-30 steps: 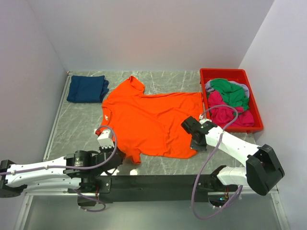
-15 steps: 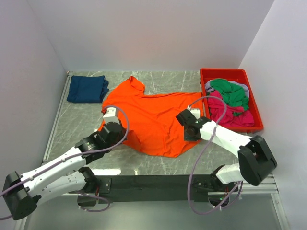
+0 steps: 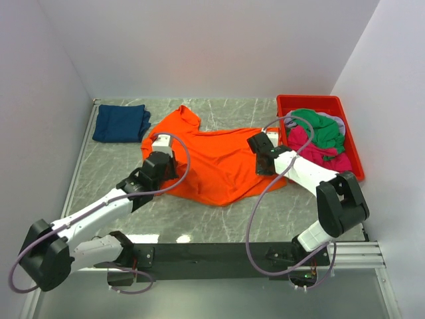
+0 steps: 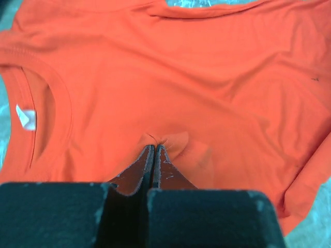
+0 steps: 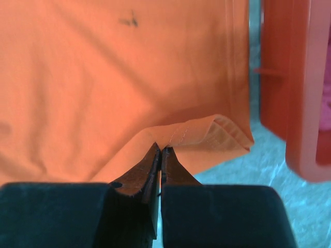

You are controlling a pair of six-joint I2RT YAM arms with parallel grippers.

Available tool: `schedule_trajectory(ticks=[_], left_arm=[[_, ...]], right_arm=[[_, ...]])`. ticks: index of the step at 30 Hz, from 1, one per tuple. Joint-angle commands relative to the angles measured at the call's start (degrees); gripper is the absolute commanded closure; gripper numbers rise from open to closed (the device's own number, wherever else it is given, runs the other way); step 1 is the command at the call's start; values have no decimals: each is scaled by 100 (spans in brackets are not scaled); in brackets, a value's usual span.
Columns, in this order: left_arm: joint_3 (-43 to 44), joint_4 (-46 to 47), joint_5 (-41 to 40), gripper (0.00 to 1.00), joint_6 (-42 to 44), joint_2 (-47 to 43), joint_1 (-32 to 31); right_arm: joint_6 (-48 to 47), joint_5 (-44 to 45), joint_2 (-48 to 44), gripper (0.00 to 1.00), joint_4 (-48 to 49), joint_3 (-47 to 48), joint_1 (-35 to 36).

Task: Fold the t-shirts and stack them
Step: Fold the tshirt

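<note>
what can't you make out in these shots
- Top view: left gripper and right gripper tips hidden by their own wrists.
- Top view: grey shirt mostly buried under green shirt in red bin.
- Left wrist view: orange t-shirt collar label too small to read.
- Right wrist view: bin cut off by right edge.

Plain white walls [image 3: 199, 46] enclose a grey marbled tabletop [image 3: 232, 109] under even light.

Top view: bright, even, diffuse light from above; soft, faint shadows on the desk [image 3: 219, 219]; sharp throughout. Wrist views: shirt [image 4: 207, 77] heavily saturated and in focus mid-frame. Near bodies of the left gripper [image 4: 154, 151] and right gripper [image 5: 159, 151] are dark and blurred. Right wrist: bin [image 5: 295, 77] soft-edged.
</note>
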Motion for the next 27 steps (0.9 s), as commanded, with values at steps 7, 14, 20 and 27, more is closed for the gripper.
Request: schedule_trajectory(ticks=[7,14,20,27], left_arm=[[172,1236,651,99,638,415,567],[242,1544,897,100,726,704,1015],[322,1825,1283,99,849,1048,1340],[277,2177,1802,100,893,1022,1709]], right_arm=[[-417,-116,276,100,590,441,-347],[-549,-239,267,100,660,547,-558],[-663,-240,504,100,625,766,-646],[-716,-213,461,100,608,793,-725]])
